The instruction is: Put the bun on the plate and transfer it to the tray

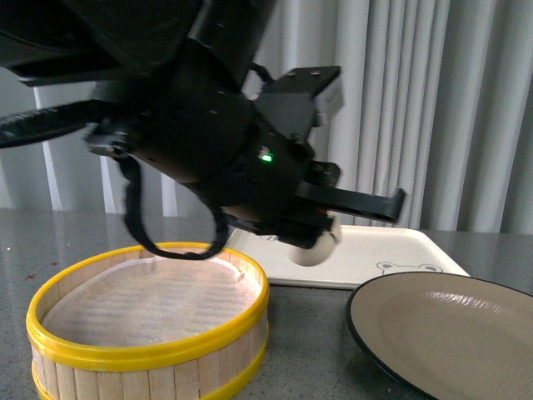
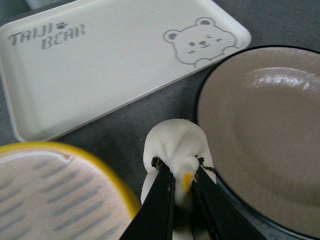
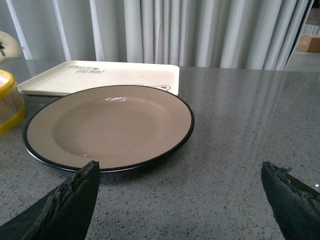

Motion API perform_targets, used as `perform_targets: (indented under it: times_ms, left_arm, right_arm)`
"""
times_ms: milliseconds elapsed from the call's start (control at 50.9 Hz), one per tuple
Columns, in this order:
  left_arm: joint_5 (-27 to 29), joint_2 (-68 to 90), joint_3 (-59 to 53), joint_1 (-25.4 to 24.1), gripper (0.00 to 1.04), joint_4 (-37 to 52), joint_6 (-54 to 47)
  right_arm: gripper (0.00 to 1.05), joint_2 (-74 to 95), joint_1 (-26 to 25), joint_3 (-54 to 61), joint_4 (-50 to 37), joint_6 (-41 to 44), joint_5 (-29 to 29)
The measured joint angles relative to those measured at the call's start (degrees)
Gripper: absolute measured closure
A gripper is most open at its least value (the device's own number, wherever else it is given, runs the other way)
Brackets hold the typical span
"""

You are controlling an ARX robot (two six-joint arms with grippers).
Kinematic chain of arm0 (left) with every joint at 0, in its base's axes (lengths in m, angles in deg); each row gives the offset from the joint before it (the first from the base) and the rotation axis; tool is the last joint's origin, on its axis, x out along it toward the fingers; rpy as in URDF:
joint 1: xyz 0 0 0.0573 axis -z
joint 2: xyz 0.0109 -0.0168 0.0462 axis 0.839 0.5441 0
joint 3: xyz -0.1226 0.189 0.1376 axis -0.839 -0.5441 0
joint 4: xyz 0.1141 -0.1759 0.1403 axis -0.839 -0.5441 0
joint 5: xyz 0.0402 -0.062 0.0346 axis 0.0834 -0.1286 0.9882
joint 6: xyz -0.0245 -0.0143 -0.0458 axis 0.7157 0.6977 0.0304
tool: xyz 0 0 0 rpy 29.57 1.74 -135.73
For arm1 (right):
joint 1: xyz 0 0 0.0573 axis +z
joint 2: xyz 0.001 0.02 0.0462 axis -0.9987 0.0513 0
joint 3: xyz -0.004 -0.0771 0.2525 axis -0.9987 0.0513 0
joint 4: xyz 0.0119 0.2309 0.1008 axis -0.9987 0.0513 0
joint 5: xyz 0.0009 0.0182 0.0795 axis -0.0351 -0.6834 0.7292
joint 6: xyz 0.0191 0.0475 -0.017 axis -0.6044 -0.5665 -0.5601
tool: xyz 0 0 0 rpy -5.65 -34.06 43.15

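Left jaws clamped on bun [image 2: 175,141], held over surface [image 2: 127,131] between steamer basket [image 1: 150,377] and plate [image 2: 260,130]. Right jaws spread, empty.

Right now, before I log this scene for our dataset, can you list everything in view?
bun: one, cream-white, held in the air above the gap between steamer basket and plate
plate: one, beige inside with a black rim, empty, on the table right of the basket
tray: one, cream-white with grey bear drawing, empty, behind the plate
steamer basket: one, wooden with yellow rims, front left on the table
liner: one, white, inside the basket
table: one, grey speckled, under everything
curtains: pale grey-white, behind the table
left gripper: one, black, shut on the bun
right gripper: one, black, open, low over the table beside the plate
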Motion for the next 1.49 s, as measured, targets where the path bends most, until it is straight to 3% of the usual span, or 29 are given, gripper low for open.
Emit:
perform_targets:
  times_ms: [157,610,1101,1259,1495]
  left_arm:
    - [-1.5,4.6,3.3,4.0,1.00,0.0,0.4]
    - [2.5,14.8,12.2,11.9,1.00,-5.0,1.6]
    - [6.1,19.9,16.1,14.5,0.99,-6.7,1.9]
    - [5.4,20.2,16.9,14.8,0.80,-7.5,3.3]
    - [3.4,19.9,17.4,15.3,0.39,-7.0,5.8]
  right_arm:
    - [0.09,0.0,0.0,0.0,0.0,0.0,0.0]
    - [0.09,0.0,0.0,0.0,0.0,0.0,0.0]
    - [0.09,0.0,0.0,0.0,0.0,0.0,0.0]
    - [0.09,0.0,0.0,0.0,0.0,0.0,0.0]
    - [0.09,0.0,0.0,0.0,0.0,0.0,0.0]
